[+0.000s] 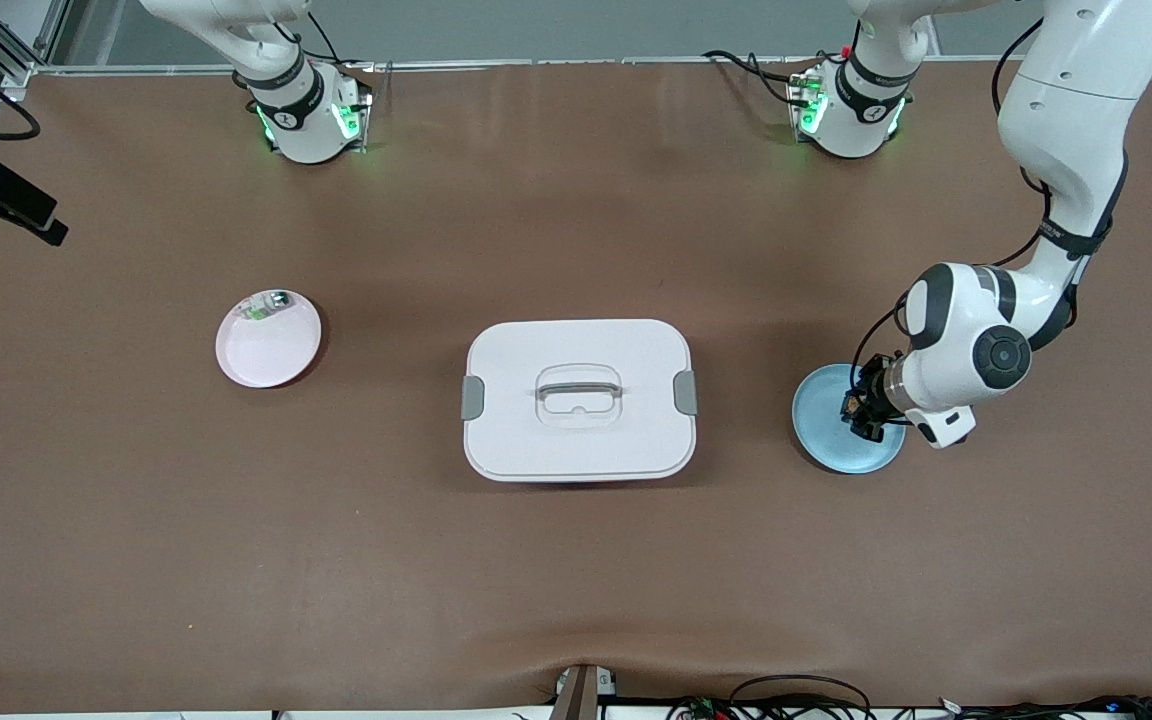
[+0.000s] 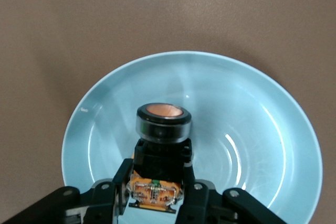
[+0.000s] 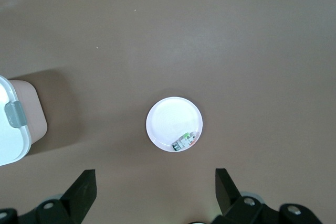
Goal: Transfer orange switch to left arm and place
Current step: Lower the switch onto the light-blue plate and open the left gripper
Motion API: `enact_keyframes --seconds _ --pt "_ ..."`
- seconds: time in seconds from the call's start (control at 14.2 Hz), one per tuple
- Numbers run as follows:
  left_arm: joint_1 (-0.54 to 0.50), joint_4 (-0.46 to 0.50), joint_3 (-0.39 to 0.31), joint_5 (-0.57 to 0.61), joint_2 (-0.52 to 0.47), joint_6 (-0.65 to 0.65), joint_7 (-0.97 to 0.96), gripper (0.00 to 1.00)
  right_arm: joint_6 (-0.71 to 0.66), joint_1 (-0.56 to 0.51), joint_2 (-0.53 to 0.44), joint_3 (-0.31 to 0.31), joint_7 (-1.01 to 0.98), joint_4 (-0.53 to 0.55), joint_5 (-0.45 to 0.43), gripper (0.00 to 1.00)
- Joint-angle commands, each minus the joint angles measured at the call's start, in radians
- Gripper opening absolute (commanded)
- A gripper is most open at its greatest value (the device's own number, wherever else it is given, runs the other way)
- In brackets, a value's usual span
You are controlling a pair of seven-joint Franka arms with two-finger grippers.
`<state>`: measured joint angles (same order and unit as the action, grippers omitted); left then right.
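My left gripper (image 1: 861, 408) is low over the blue plate (image 1: 841, 452) at the left arm's end of the table. It is shut on the orange switch (image 2: 163, 129), a black cylinder with an orange cap, gripped at its orange base between both fingers (image 2: 122, 182). Whether the switch touches the blue plate (image 2: 252, 129) I cannot tell. The white box (image 1: 576, 440) stands mid-table, between the two plates. My right gripper (image 3: 156, 184) hangs open and empty, high over the table by the pink plate (image 3: 167, 119); its fingers show at the left edge of the front view.
The pink plate (image 1: 266, 355) lies toward the right arm's end of the table and holds a small green-and-silver component (image 1: 264, 303). A corner of the box (image 3: 10, 140) with a grey latch shows in the right wrist view. Cables lie along the table's near edge.
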<state>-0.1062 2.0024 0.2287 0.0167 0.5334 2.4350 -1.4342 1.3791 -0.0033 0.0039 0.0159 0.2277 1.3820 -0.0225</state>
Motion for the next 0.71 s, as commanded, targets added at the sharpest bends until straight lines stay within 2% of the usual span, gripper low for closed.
enact_keyframes --seconds 0.0,0.28,0.64 --pt "0.0 -0.002 0.0 0.028 -0.003 0.016 -0.034 1.0 -0.023 -0.017 -0.001 0.002 -0.02 -0.005 -0.013 1.0" --pt "0.002 -0.022 -0.003 0.029 -0.006 0.015 -0.037 1.0 -0.015 -0.041 -0.001 0.001 -0.186 -0.001 -0.02 1.0" --pt "0.01 -0.051 -0.005 0.143 -0.001 0.015 -0.08 1.0 0.034 -0.041 0.002 0.002 -0.186 0.002 -0.027 1.0"
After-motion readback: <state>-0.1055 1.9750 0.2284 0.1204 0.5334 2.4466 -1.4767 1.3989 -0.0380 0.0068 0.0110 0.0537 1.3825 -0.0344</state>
